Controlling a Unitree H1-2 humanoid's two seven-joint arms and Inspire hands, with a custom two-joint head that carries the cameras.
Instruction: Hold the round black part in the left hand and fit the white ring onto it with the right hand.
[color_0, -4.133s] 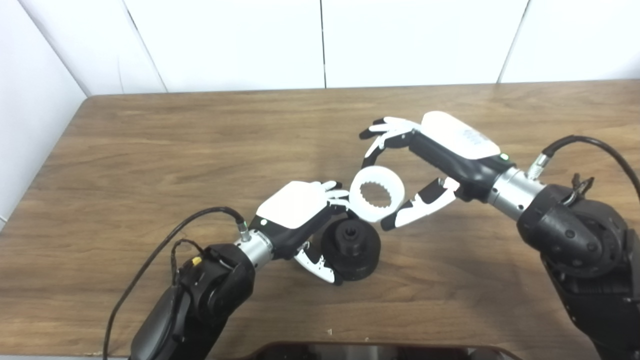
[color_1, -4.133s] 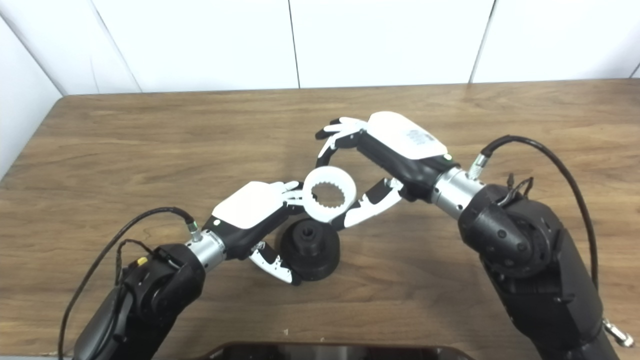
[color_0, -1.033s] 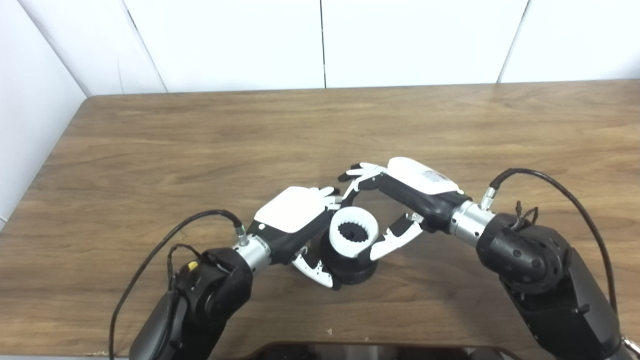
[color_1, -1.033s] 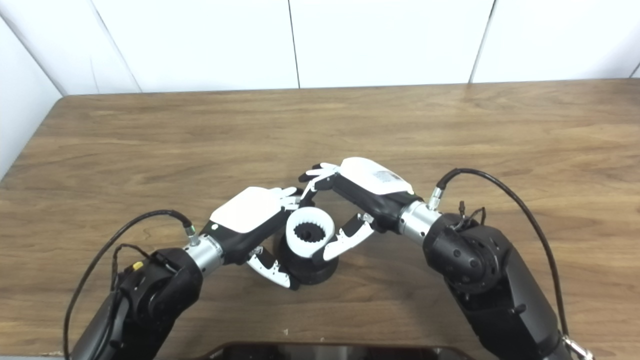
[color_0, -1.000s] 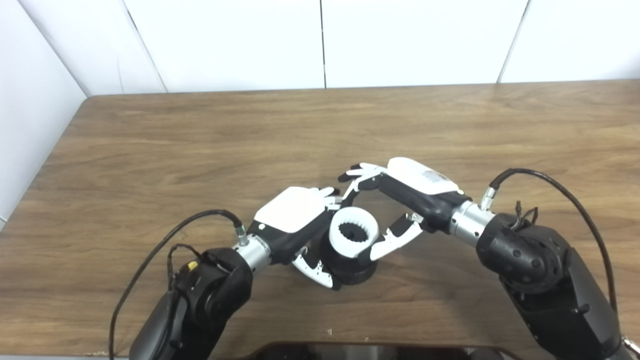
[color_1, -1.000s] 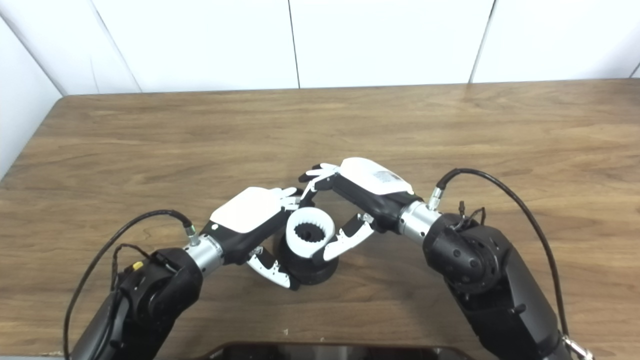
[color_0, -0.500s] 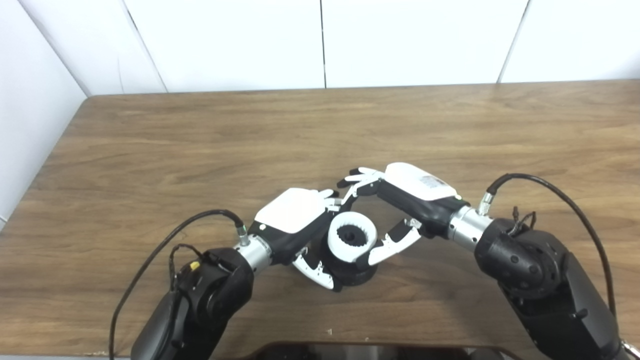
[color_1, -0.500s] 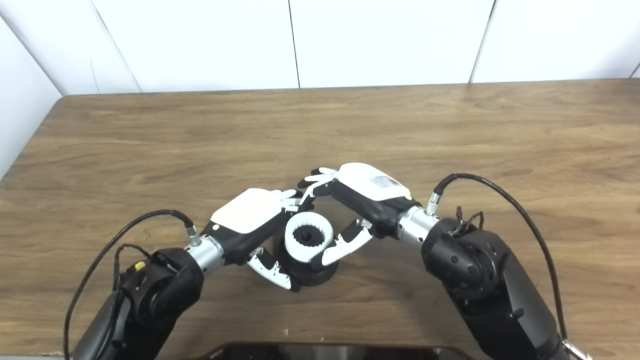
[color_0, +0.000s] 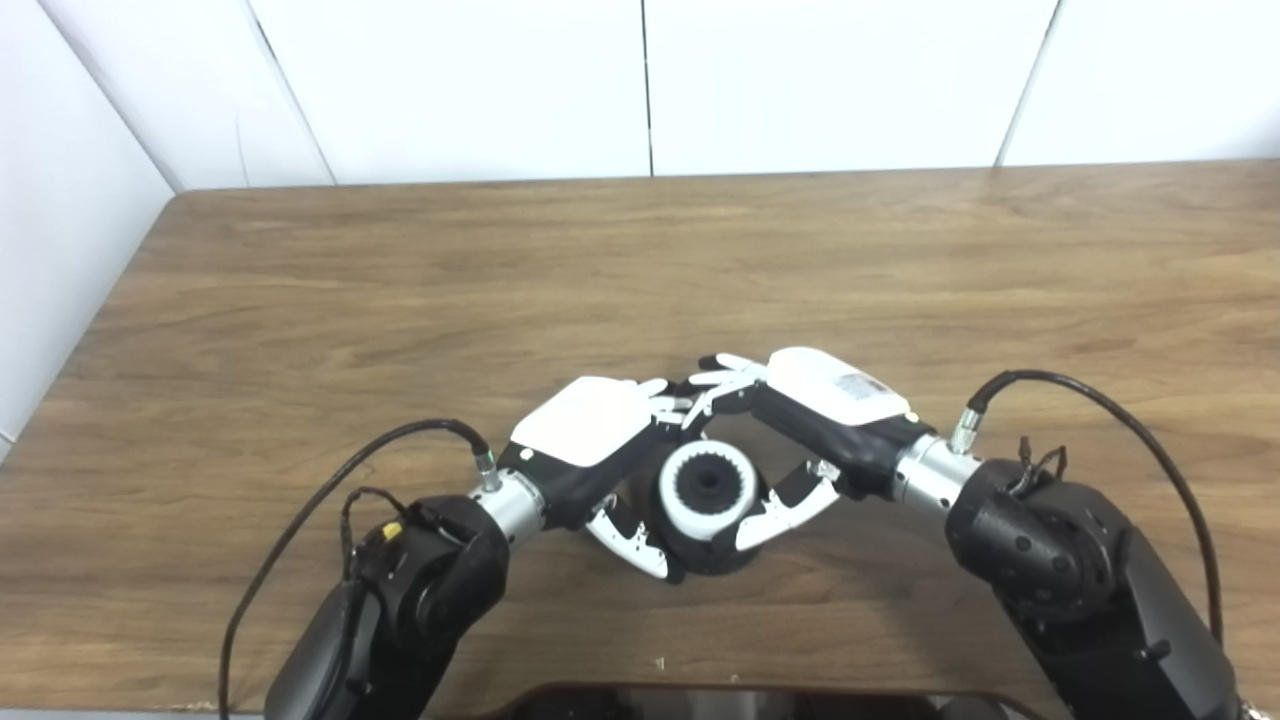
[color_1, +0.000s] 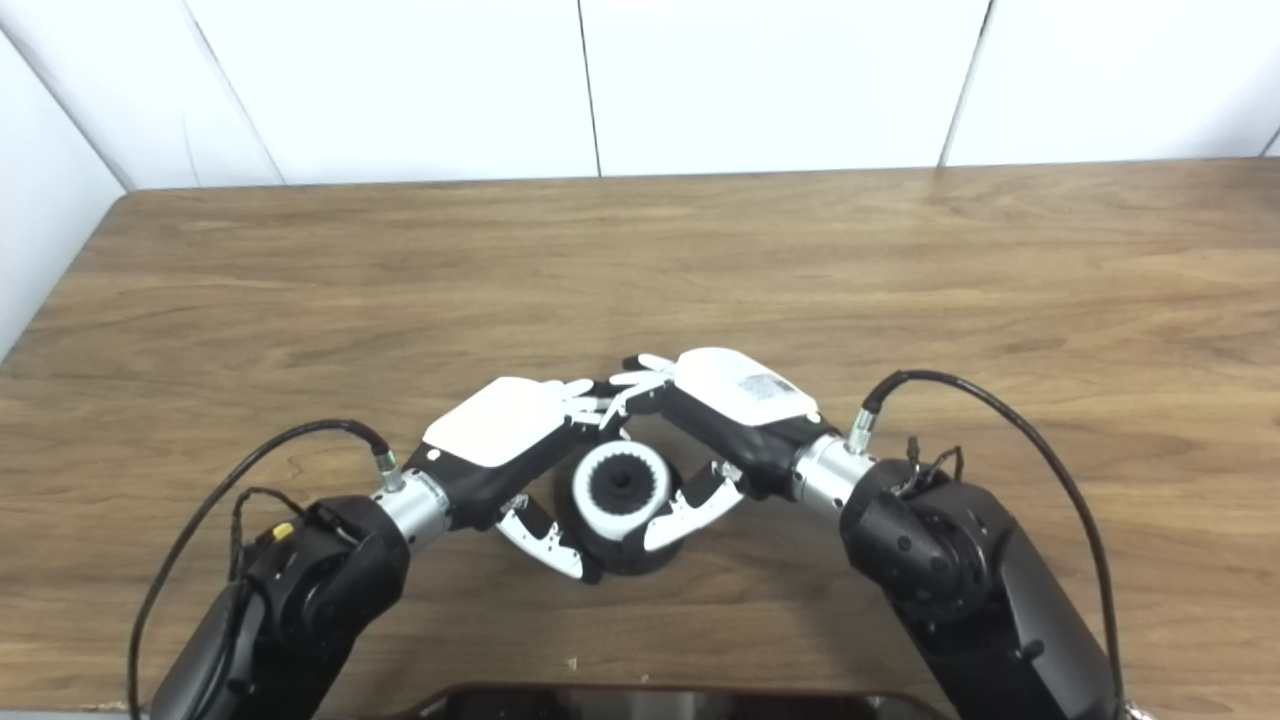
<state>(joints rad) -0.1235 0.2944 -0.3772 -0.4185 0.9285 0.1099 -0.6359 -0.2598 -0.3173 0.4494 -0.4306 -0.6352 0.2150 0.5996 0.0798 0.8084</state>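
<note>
Bare wooden table (color_0: 300, 300) (hands central)

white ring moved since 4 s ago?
Yes. The white ring has come down toward the near table edge, and now sits around the hub of the round black part, still pinched by the right hand.

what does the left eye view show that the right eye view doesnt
Only the left eye view: a wider strip of side wall beyond the table's left edge. Only the right eye view: another wall seam at the top right corner. Both: the left hand gripping the black part, and the right hand holding the white ring on it.
</note>
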